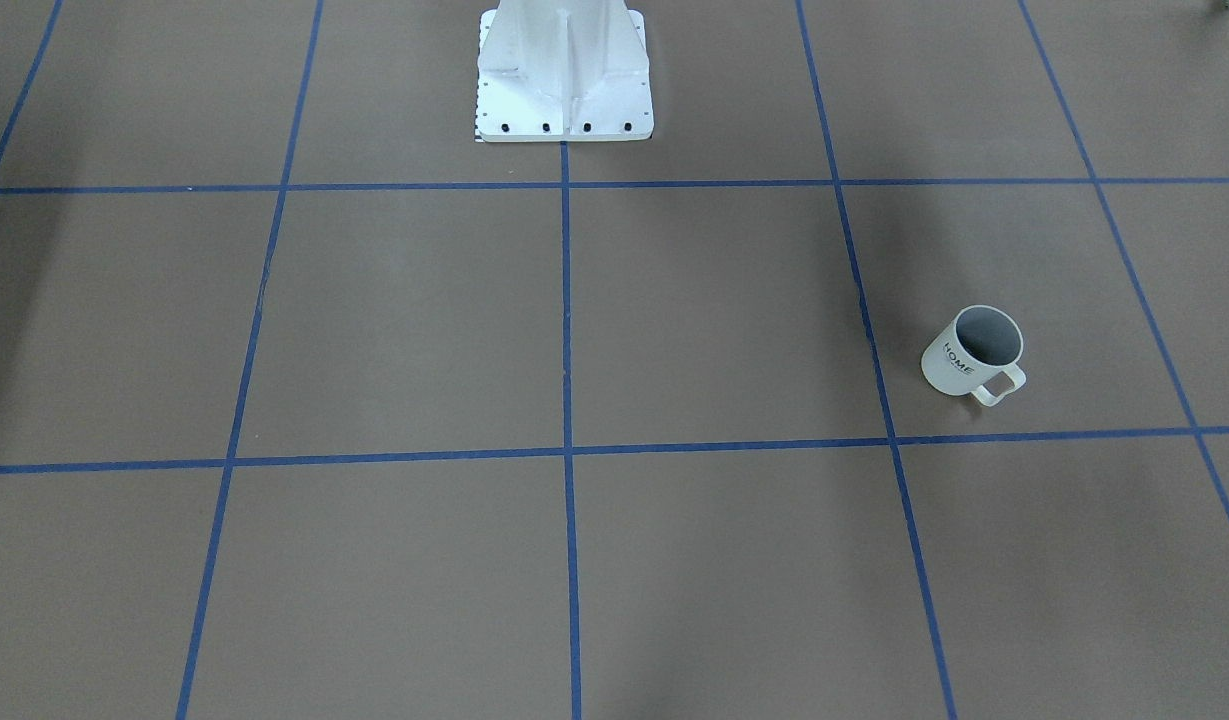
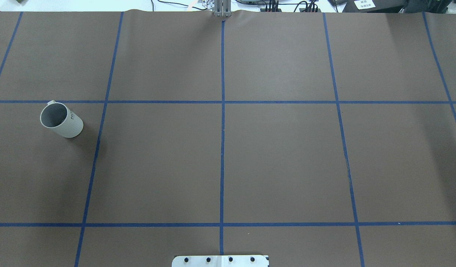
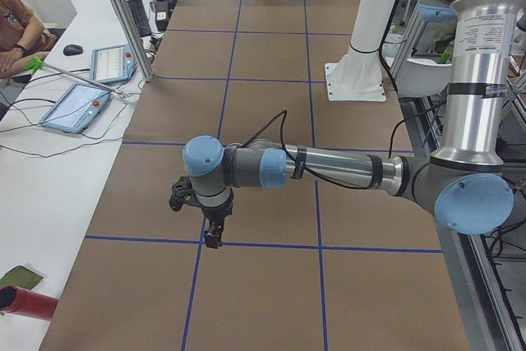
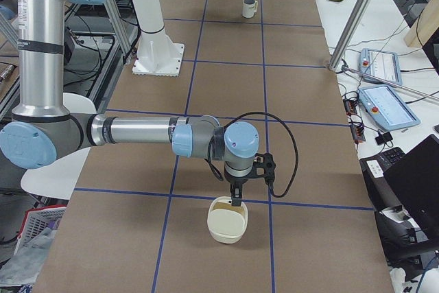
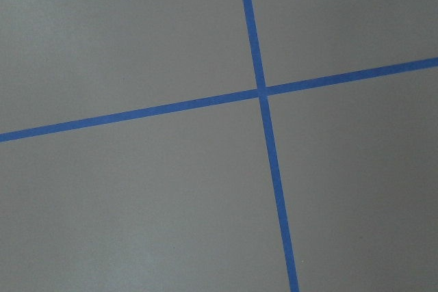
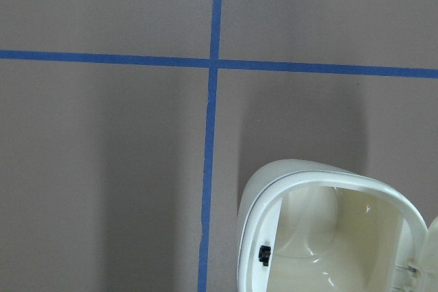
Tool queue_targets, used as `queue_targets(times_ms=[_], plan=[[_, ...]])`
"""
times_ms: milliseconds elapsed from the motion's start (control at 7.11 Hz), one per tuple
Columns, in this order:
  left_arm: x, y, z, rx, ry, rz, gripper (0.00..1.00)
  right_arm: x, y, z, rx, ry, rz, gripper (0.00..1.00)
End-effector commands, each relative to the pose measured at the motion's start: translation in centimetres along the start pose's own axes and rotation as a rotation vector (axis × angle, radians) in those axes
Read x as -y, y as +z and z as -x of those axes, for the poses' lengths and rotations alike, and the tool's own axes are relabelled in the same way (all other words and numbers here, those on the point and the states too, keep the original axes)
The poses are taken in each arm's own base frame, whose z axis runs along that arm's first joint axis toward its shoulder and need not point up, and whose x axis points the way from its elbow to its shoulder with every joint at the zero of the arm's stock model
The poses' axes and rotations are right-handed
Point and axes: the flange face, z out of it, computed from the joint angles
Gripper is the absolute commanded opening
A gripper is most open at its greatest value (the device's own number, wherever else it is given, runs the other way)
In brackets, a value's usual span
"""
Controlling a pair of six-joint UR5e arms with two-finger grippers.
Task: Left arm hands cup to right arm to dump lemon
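Over at the robot's left end of the table (image 2: 279, 155), the left arm (image 3: 329, 168) reaches out level, its wrist bent so the left gripper (image 3: 213, 240) points straight down above the brown paper. From the side I cannot tell whether its fingers are spread or pressed together. Its wrist camera looks down on a crossing of the blue tape lines (image 5: 263, 94).

Further in toward the middle, the cup (image 2: 66, 126) stands upright on its own in the grid square to the left of the middle ones. It sits near the tape line on the operators' side, apart from both grippers. Its handle points toward the operators and its "HOME" lettering faces the table's middle. In the left side view the arm's wrist hides it.

At the centre line stands the white pedestal (image 1: 564, 75).

Far along at the right end, well apart from the cup, the right arm (image 4: 137, 130) also lies level. The right gripper (image 4: 236, 200) hangs pointing down just over the rim of a cream container (image 4: 226, 228). Whether its fingers are parted or closed I cannot tell.
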Motion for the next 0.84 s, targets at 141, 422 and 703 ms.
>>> queue_targets(times_ms=[141,422,703], plan=[[-0.2,0.0,0.0,0.000,-0.012,0.001,1.00,0.0,-0.1,0.1,0.003,-0.001,-0.002,1.00],[2.1,-2.2,-1.8,0.002,0.026,-0.043,1.00,0.3,-0.4,0.5,0.004,-0.007,-0.009,1.00],[3.8,-2.0,-5.2,-0.006,0.088,-0.085,1.00,0.2,-1.3,1.4,0.008,-0.014,-0.026,1.00]])
